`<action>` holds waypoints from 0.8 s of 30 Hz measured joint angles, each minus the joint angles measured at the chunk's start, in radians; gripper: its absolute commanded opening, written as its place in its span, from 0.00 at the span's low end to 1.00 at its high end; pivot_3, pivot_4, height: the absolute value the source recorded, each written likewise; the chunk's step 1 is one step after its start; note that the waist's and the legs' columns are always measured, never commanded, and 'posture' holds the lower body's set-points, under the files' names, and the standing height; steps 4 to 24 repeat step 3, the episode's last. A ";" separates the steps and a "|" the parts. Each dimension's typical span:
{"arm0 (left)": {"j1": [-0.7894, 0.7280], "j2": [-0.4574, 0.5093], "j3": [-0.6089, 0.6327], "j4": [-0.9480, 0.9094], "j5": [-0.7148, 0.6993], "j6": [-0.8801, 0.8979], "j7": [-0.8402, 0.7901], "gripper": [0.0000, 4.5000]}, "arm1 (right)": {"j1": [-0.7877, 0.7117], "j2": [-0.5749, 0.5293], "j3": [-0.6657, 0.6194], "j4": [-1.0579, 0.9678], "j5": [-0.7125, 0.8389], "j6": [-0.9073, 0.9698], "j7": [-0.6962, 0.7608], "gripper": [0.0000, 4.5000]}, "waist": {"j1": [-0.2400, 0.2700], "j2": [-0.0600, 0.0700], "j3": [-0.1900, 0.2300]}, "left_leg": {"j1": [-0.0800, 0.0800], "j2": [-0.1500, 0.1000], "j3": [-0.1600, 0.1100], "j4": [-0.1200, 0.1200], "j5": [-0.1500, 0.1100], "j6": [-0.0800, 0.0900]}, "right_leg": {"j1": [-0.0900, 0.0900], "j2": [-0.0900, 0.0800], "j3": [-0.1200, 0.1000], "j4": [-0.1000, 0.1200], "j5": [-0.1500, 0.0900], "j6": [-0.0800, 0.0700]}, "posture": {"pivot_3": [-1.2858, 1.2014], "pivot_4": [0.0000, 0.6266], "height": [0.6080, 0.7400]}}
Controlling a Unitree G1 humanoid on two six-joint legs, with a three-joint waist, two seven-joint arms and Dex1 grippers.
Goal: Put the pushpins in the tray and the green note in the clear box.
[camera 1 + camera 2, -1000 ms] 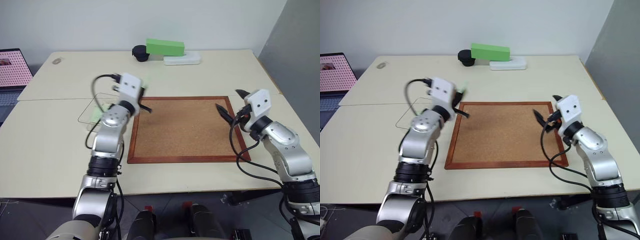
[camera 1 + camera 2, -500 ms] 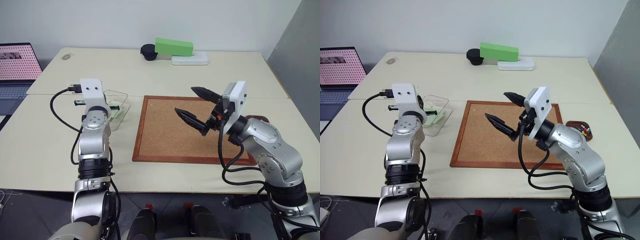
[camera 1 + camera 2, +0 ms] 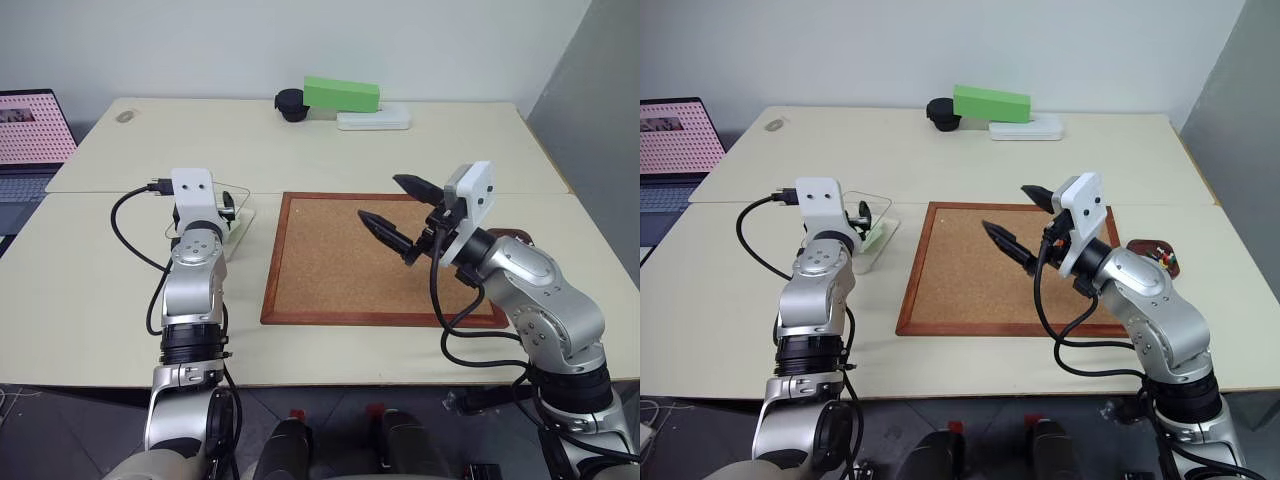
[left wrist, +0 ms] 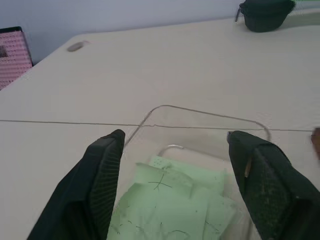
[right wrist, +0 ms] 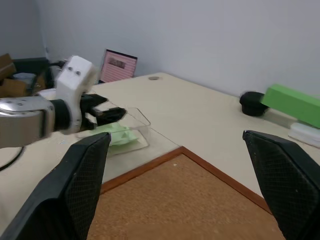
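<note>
Now the green note [image 4: 172, 202] lies inside the clear box [image 4: 200, 116] on the desk [image 3: 100, 290], just left of the corkboard [image 3: 330, 270]. Left gripper [image 4: 175, 170] hangs over the box, jaws spread, holding nothing. Right gripper [image 3: 400, 210] hovers above the corkboard, jaws wide apart (empty). Over by the board's right edge sits the tray [image 3: 1148, 249] with pushpins [image 3: 1166, 259] in it

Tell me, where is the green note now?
The green note lies inside the clear box, on the robot's left of the corkboard; the left gripper stands open over it.
</note>
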 measured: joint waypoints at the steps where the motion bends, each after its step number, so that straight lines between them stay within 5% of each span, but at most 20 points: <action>1: 0.010 -0.008 -0.037 -0.017 -0.015 -0.007 -0.042 0.94 | 0.006 0.010 -0.011 0.016 -0.018 0.024 -0.042 1.00 | 0.005 0.000 0.000 | 0.000 0.000 0.000 0.000 0.000 0.000 | 0.000 0.000 0.000 0.000 0.000 0.000 | 0.52 0.24 1.00; 3: 0.049 -0.046 -0.105 -0.072 -0.044 -0.019 -0.115 0.94 | 0.050 0.037 -0.023 0.027 -0.059 0.059 -0.123 1.00 | 0.007 0.000 0.000 | 0.000 0.000 0.001 0.000 0.000 0.000 | 0.000 -0.001 0.001 -0.001 0.000 0.000 | 0.52 0.24 1.00; 24: 0.049 -0.046 -0.105 -0.072 -0.044 -0.019 -0.115 0.94 | 0.050 0.037 -0.023 0.027 -0.059 0.059 -0.123 1.00 | 0.007 0.000 0.000 | 0.000 0.000 0.001 0.000 0.000 0.000 | 0.000 -0.001 0.001 -0.001 0.000 0.000 | 0.52 0.24 1.00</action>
